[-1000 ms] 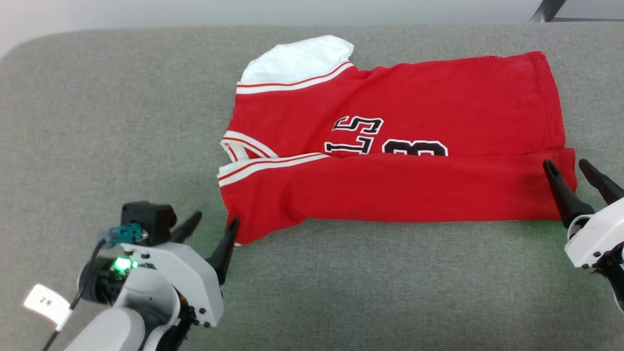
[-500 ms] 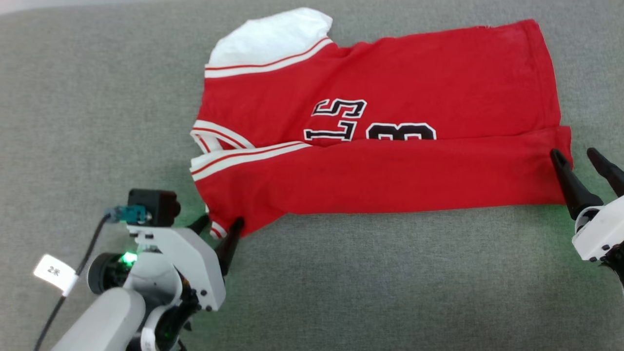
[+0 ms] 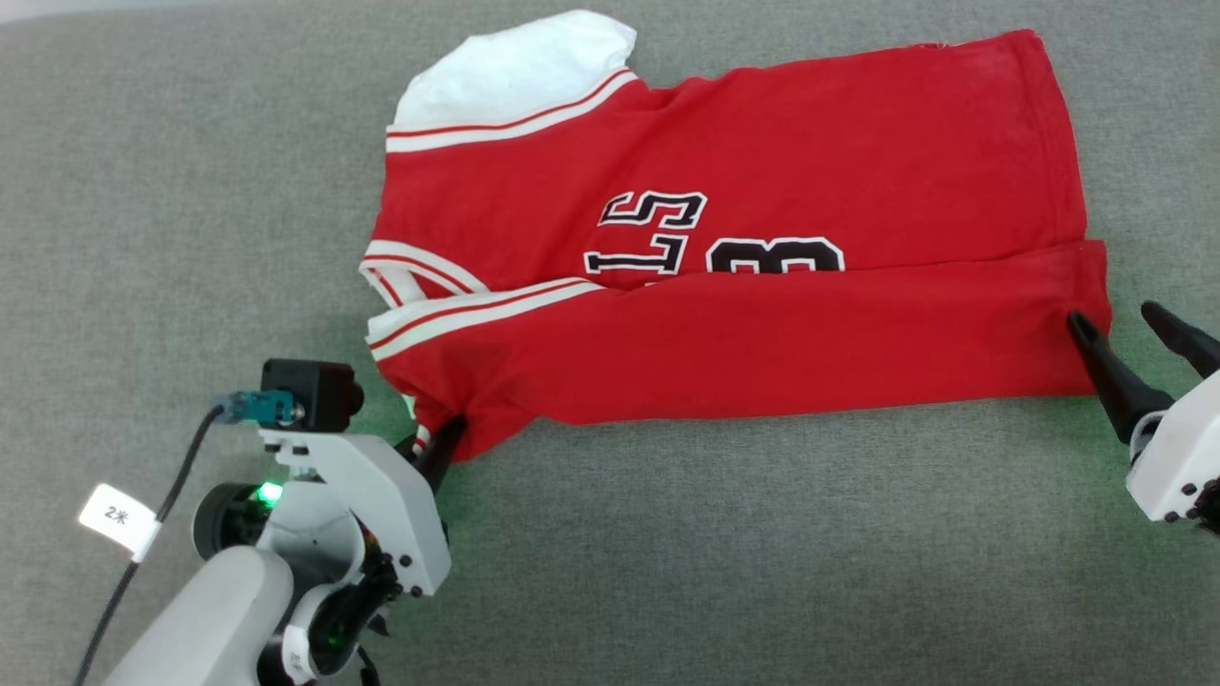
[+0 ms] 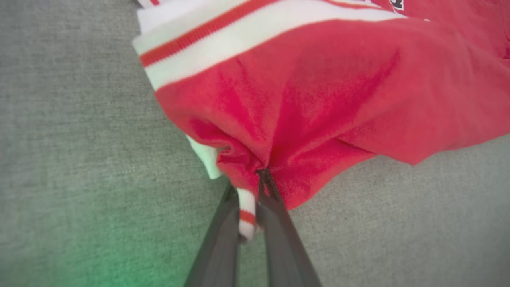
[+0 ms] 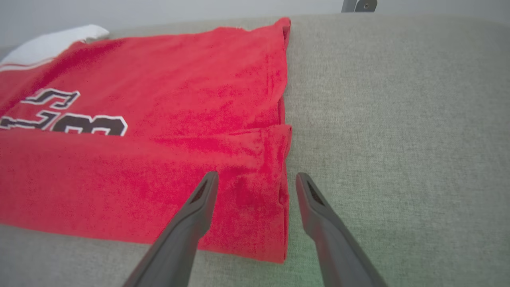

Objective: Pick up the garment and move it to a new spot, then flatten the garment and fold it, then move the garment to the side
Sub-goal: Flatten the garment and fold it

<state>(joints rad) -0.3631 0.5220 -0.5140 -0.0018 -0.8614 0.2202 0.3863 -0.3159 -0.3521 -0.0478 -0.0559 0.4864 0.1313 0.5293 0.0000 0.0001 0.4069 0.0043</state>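
The left arm reaches in from the near left corner of the grey fabric worktop (image 3: 191, 191), its pale wrist tilted so the fingers point away and to the right. The left claw (image 3: 434, 443) is clamped on the garment (image 3: 762, 353). In the left wrist view the two dark fingers of that claw (image 4: 247, 187) pinch the nearest left corner of the cloth (image 4: 338, 87), with a strip of red-and-white trim (image 4: 247, 213) caught between them and the red fabric bunched into creases above the tips.

The right arm comes in at the right edge. The right claw (image 3: 1110, 314) stands apart, astride the hem at the near right corner. In the right wrist view one finger of this claw (image 5: 257, 175) lies over the red cloth (image 5: 159, 167) and the other over bare worktop (image 5: 398, 119). Whether either touches, I cannot tell.

The garment lies spread across the middle and far part of the worktop, neck to the left, hem to the right. Its near side is folded over the body, hiding the lower half of the black lettering (image 3: 715, 248). A white sleeve (image 3: 515, 71) sticks out at the far left, edged by striped trim.

A black camera (image 3: 310, 393), a green light (image 3: 270, 493) and a cable with a white tag (image 3: 114, 517) sit on the left wrist. A metal bracket (image 5: 358, 4) shows beyond the far edge.
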